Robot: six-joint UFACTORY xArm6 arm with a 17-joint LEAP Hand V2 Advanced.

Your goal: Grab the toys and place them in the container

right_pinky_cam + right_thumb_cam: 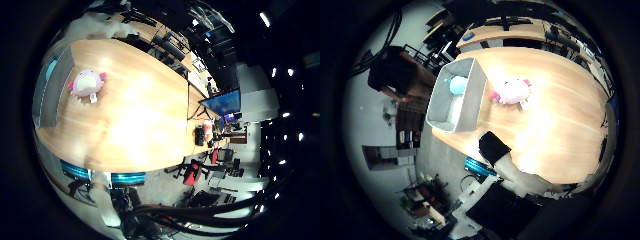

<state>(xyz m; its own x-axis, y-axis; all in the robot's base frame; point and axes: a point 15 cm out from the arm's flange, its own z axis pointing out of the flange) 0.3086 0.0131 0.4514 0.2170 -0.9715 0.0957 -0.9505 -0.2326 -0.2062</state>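
Note:
A pink and white plush toy [512, 92] lies on the wooden table [555, 110], right beside a grey rectangular container [470, 105]. A light blue toy [457, 86] lies inside the container. The little finger side view shows the same plush toy [87, 83] near the container [45, 92] at the table's end. My hand [505, 165] is high above the table, away from the toy. One finger with a black tip shows at the edge of the thumb side view. The fingers look relaxed and hold nothing.
A blue screen [222, 102] stands on a desk past the table's far end, with office chairs and red items [205, 135] on the floor. A person in dark clothing is beside the container's end of the table.

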